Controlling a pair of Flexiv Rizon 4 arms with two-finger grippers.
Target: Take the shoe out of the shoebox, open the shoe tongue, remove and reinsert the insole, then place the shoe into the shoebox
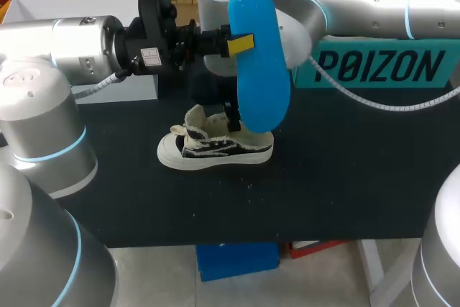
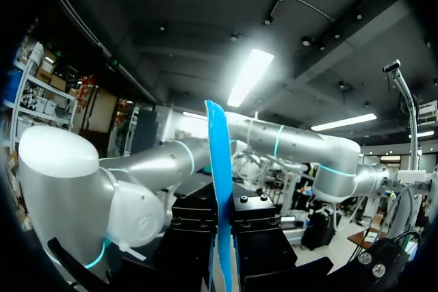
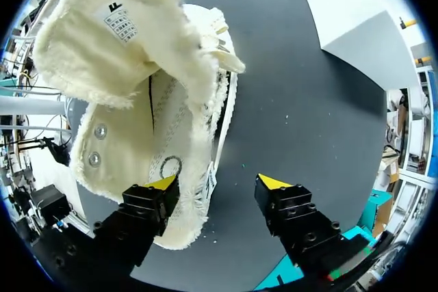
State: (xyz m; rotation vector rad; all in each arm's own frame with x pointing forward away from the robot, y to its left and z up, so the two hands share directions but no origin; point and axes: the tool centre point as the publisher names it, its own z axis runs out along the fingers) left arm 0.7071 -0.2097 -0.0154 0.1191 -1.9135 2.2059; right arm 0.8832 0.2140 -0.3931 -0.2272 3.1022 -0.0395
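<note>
My left gripper [image 1: 238,44] is closed on the blue insole [image 1: 260,70], which hangs upright, its lower end over the heel of the shoe [image 1: 215,149]. The shoe stands on the table [image 1: 345,177], toe to my left; my right gripper [image 3: 219,184] is wide open beside it.

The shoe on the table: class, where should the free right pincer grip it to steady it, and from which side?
Probably the heel collar, from above: one finger inside the opening, one outside. The shoe stands upright on its sole with the tongue folded forward, so the rim is a thin, exposed wall, and the open right pincer hovers right by it.
</note>
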